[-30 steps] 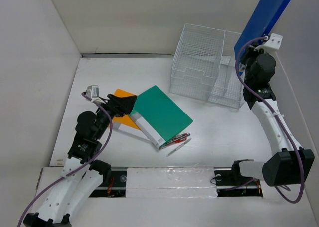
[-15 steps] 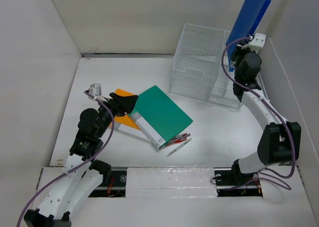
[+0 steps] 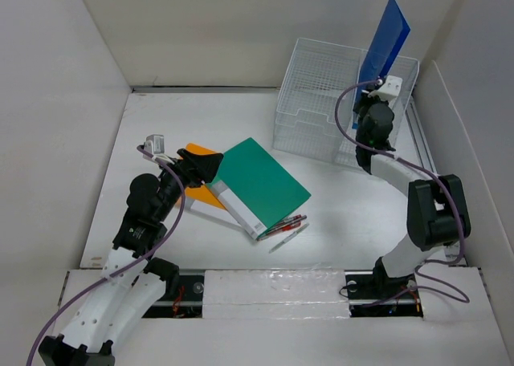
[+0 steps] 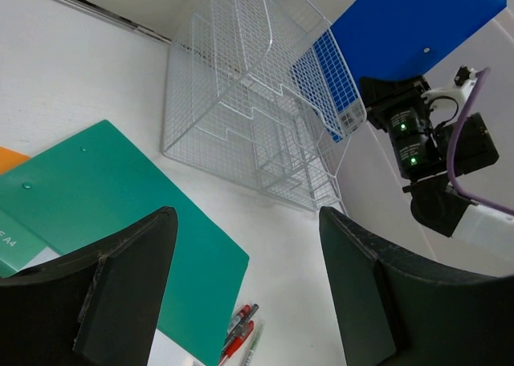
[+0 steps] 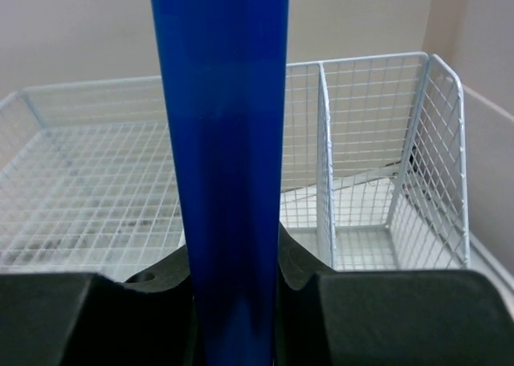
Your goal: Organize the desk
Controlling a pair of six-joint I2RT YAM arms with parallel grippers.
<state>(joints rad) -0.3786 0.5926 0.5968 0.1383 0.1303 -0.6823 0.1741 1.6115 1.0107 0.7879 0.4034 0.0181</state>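
The desk (image 3: pixel 361 213) is the broad white tabletop under both arms, closed in by white walls. A white wire rack (image 3: pixel 321 101) stands at its far right. The right gripper (image 5: pixel 233 276) is closed tight on the upright near edge of a blue folder (image 3: pixel 384 45), with 1 finger pressed to each face. The folder stands on edge, tipped toward the far right wall, above the right end of the rack. In the left wrist view its lower part shows through the mesh, but which slot it is in cannot be told.

The left gripper (image 4: pixel 245 221) is spread wide and holds nothing. It hangs near the left corner of a green folder (image 3: pixel 261 181) that lies flat at mid-desk, overlapping an orange folder (image 3: pixel 194 151) and a white pad (image 3: pixel 210 212). A few pens (image 3: pixel 285 228) lie just beside the green folder's near edge.
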